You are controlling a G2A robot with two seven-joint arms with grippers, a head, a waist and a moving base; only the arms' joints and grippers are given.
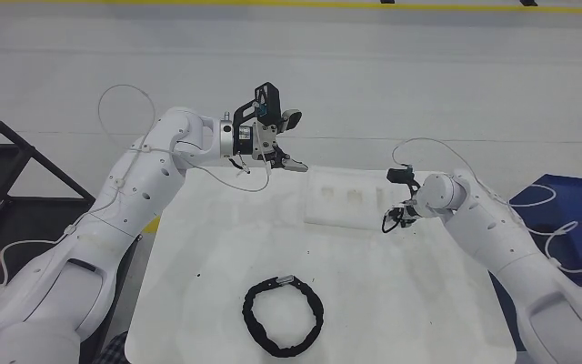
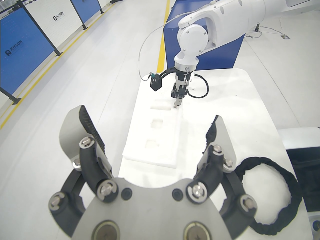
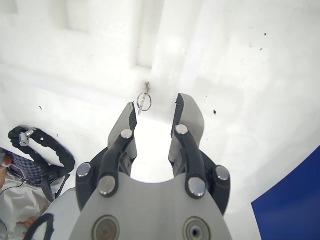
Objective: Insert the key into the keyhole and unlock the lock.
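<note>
Between my right gripper (image 3: 155, 101) tips, partly open and holding nothing, there's white foam and one end of the key. The key (image 3: 142, 102) sits just beside one pad (image 3: 132, 117), wire ring looped through it, at the edge of the foam tray (image 1: 341, 211). Small, light, stiff metal, I reckon, and slick: it'll want pinching across the flat of the head, not by that loose ring, or it swivels. Further out, just above centre of the top view, my left gripper (image 1: 293, 165) hangs spread and empty. Lower centre lies the black chain lock (image 1: 283, 316), well apart from the key, its silver cylinder (image 3: 24, 139) at one end.
</note>
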